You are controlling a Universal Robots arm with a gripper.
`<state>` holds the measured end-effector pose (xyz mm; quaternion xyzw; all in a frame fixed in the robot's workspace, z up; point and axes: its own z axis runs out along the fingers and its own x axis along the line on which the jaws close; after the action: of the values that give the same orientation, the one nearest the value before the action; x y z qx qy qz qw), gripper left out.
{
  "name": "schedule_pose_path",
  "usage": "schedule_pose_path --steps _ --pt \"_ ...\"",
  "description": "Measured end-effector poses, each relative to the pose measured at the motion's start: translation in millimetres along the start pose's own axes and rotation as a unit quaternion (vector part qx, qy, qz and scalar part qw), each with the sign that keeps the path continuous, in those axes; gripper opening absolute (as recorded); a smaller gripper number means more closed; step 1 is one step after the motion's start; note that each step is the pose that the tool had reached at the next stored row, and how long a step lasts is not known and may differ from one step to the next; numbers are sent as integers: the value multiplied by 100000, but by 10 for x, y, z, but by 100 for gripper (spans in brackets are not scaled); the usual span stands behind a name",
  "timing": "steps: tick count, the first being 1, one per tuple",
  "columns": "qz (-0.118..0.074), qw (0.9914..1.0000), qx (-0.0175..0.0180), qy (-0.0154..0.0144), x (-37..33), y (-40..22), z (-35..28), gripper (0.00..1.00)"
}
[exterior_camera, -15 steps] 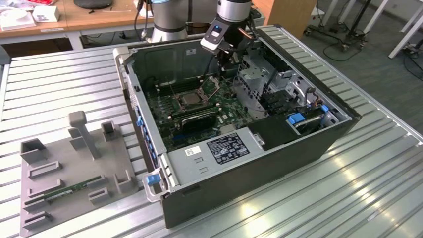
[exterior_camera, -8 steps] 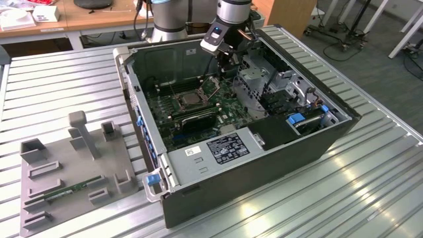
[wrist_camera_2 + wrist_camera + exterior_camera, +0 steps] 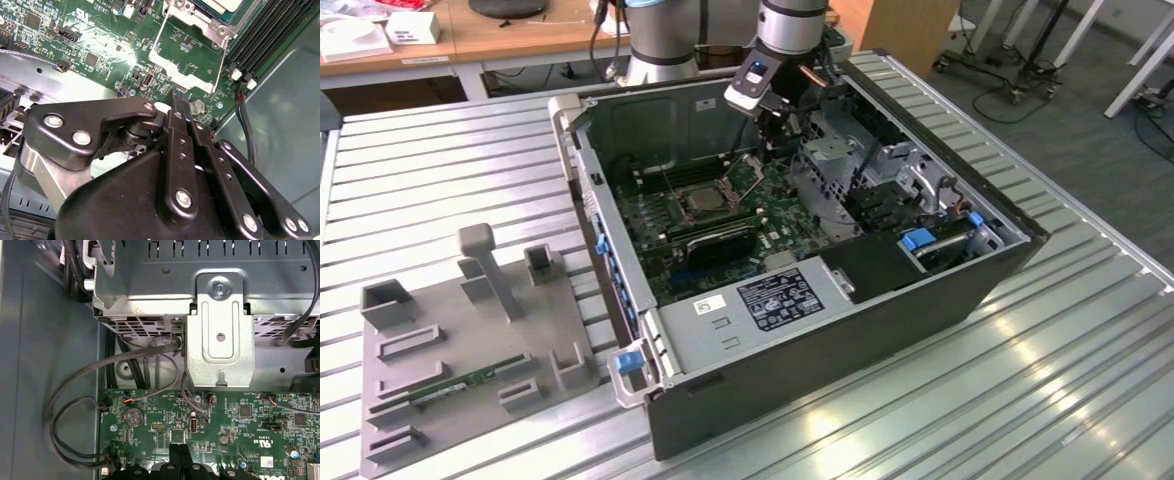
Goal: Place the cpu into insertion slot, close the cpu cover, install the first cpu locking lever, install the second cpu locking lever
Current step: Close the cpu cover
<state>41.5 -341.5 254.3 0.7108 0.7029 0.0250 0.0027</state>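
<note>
The gripper point(image 3: 775, 128) is hanging low inside the computer case point(image 3: 854, 330), just above the green circuit board point(image 3: 235, 430). In both wrist views its two black fingers point(image 3: 176, 107) are lying pressed together with nothing between them. The cpu cover point(image 3: 175, 67) is lying directly ahead of the fingertips, and its free edge is sitting just beside them. The cover is swung open, so its large square cut-out is framing bare board rather than the chip. How steeply it is tilting cannot be told. From that near edge the frame's side rails are running straight away from the gripper to the hinge side. There the insertion slot point(image 3: 707, 203) is sitting just beyond the cover, farther from the fingertips. In the second wrist view a pale face with a green edge is showing inside the slot's silvery rim, and this is judged to be the cpu point(image 3: 220, 4), already seated. So the cover is lying between the gripper and the slot, on one line with both. A round coin cell point(image 3: 198, 106) is sitting on the board right beside the fingertips. The long black memory slots point(image 3: 270, 35) are running off to one side of the insertion slot, well clear of the gripper.
</note>
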Motion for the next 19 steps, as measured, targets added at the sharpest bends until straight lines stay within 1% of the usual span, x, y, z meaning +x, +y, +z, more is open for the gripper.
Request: schedule_pose_path --steps 12,15,19 --pt "1 100000 -1 2 -5 -3 145 11" --pt "1 100000 -1 0 -5 -3 163 11" --pt "1 100000 0 -7 -5 -3 164 11"
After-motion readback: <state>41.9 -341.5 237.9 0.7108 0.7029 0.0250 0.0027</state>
